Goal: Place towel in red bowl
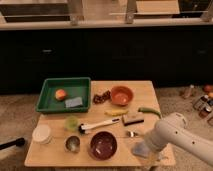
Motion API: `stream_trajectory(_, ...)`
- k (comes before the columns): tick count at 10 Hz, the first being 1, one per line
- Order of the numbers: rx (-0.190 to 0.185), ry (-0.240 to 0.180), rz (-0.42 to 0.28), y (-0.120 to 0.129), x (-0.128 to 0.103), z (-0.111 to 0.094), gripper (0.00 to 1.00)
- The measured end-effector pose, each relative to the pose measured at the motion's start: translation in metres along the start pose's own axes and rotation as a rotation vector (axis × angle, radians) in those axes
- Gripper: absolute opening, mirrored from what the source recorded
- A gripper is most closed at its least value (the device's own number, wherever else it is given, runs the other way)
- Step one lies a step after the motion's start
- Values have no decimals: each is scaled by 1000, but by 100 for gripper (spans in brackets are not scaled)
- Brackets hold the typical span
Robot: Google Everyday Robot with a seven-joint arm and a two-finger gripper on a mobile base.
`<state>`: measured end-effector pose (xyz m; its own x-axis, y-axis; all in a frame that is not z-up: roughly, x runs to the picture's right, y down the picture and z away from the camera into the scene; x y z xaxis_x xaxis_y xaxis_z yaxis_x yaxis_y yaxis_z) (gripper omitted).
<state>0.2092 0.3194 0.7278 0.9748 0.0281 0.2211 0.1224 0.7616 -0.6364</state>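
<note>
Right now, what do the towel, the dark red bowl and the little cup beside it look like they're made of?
Towel: soft grey-blue cloth, matte, lying flat and limp by the end effector at the front right of the table. Dark red bowl: probably glazed ceramic or plastic, with a glossy highlight inside. Cup: likely metal, with a silvery sheen.

Seeing a green tray (50,86) at ten o'clock on the wooden table (150,91), with an orange fruit (61,94) and a small grey-blue pad (73,102) lying near each other inside. Noting a dark reddish clump (101,97) at twelve o'clock, a yellow piece (116,113) and brown block (133,119) toward three o'clock, and a white-handled tool (100,124) slanting across the centre. Picking out a pale green cup (71,122) at nine o'clock, a white tub (42,134) at eight and a metal cup (73,144) at seven.
</note>
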Motion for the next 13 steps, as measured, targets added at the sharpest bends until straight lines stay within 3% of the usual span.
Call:
stream_trajectory(4,-33,22,7,1,4,14,80)
stream_trajectory(13,-70,52,42,1,22,26,80)
